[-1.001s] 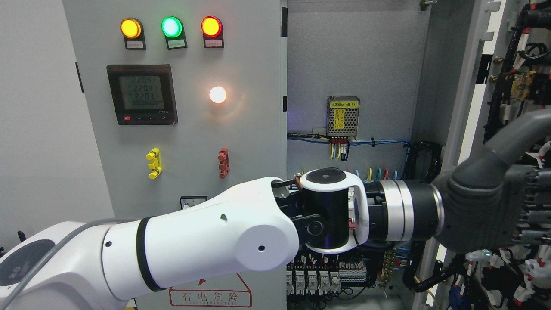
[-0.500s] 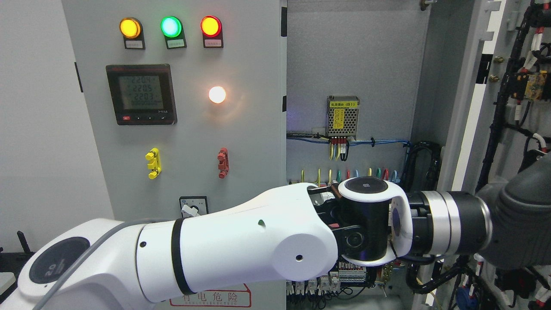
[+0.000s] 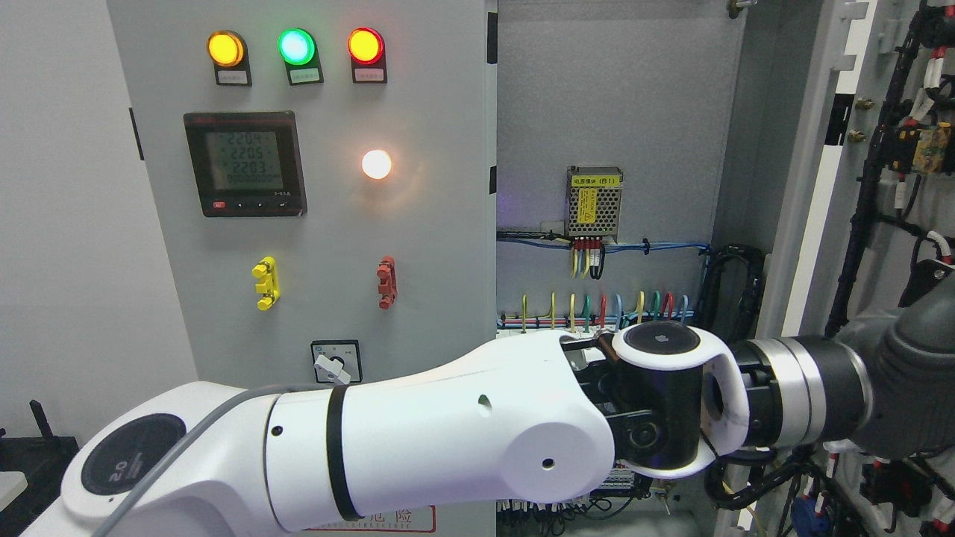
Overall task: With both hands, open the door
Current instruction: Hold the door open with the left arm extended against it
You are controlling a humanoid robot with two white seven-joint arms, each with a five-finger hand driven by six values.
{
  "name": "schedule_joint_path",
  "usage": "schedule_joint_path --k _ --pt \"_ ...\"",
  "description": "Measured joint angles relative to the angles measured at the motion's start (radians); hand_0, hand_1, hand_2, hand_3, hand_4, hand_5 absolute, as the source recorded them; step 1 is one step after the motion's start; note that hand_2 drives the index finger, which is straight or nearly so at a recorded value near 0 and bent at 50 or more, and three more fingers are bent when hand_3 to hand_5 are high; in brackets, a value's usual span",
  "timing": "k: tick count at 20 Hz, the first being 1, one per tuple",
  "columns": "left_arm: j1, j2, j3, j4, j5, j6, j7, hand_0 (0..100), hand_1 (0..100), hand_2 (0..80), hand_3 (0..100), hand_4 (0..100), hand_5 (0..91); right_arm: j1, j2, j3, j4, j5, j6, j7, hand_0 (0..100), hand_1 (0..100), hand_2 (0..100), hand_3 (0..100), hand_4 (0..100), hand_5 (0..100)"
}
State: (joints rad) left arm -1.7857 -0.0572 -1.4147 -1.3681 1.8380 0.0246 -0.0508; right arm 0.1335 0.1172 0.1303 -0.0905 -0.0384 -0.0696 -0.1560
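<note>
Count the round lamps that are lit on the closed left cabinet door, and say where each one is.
4. Across the top of the left door: amber lamp, green lamp, red lamp. A white lamp glows below, right of the meter. The left arm may hide others lower down.

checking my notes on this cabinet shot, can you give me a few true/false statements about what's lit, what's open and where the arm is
1. The three round lamps along the top of the panel are yellow, green and red from left to right. True.
2. The right-hand door is closed. False: it is swung open, showing the wiring inside.
3. The left arm reaches across to the picture's right. True.
4. The meter screen is dark. False: it is lit and shows digits.
5. The left hand has its fingers in plain view. False: only its grey back shows at the right edge.
</note>
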Motion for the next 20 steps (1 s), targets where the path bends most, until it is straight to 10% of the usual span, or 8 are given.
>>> schedule_joint_path --k 12,20 --pt "-0.003 -0.015 -0.013 0.003 0.002 -0.005 0.02 0 0 0.0 0 3 0.0 0.0 0.0 0.0 0.0 0.0 0.0 0.0 11 0 0 0 0 0" --pt "-0.007 0.062 -0.017 -0.034 0.007 0.013 -0.057 0 0 0.0 0 3 0.0 0.0 0.0 0.0 0.0 0.0 0.0 0.0 11 0 0 0 0 0"
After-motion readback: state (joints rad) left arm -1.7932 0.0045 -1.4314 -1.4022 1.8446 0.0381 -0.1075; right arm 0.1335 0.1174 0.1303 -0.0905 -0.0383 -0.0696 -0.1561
